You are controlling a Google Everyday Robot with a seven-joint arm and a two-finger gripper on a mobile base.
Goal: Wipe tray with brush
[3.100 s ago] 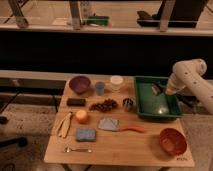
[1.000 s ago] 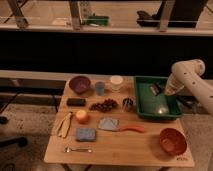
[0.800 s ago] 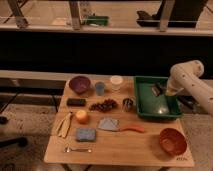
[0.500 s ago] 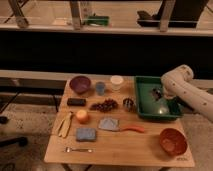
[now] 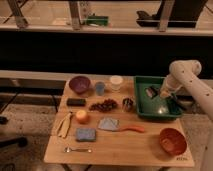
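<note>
One dark-green tray (image 5: 149, 106) is recorded on the far right part of the wooden desk (image 5: 135, 149). One brush (image 5: 151, 91), small and dark with a pale part, is seen inside the tray, over the far part of its floor. The gripper (image 5: 163, 93) is positioned above the tray just right of the brush, at the end of the white arm (image 5: 188, 76), which is brought in from the right. Whether the gripper is closed on the brush cannot be told.

Nothing is observed between the gripper and the tray floor. One metal cup (image 5: 128, 104) is noted just beside the tray's left wall.

Other items were counted as follows.
- Two bowls: one purple bowl (image 5: 79, 83) at the far left and one orange-red bowl (image 5: 172, 141) near the right corner.
- One blue cup (image 5: 100, 88) and one pale cup (image 5: 116, 81), side by side.
- One flat black block (image 5: 76, 102).
- One dark cluster of fruit (image 5: 103, 105).
- One banana (image 5: 64, 124) and one orange fruit (image 5: 81, 116).
- One blue sponge (image 5: 85, 134).
- One grey cloth (image 5: 107, 123), with one orange-handled tool (image 5: 131, 129) beside it.
- One piece of cutlery (image 5: 77, 149) at the near edge.
</note>
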